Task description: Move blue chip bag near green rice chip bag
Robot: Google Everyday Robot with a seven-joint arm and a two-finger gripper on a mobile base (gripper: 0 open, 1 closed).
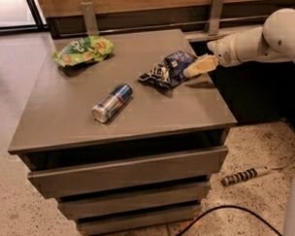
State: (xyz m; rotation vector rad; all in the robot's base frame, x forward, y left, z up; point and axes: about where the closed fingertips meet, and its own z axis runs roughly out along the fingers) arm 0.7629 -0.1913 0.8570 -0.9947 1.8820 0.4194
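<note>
The blue chip bag (166, 69) lies crumpled on the grey cabinet top (152, 110), right of centre, with its right end raised. My gripper (190, 71) reaches in from the right on a white arm and is starting to close, still mostly open, at the bag's right end. The green rice chip bag (82, 49) lies flat at the far left corner of the top, well apart from the blue bag.
A blue-and-silver drink can (112, 102) lies on its side between the two bags, nearer the front. The cabinet has drawers (130, 174) below. A wooden wall with metal brackets (89, 17) stands behind. A cable and plug (244, 176) lie on the floor at the right.
</note>
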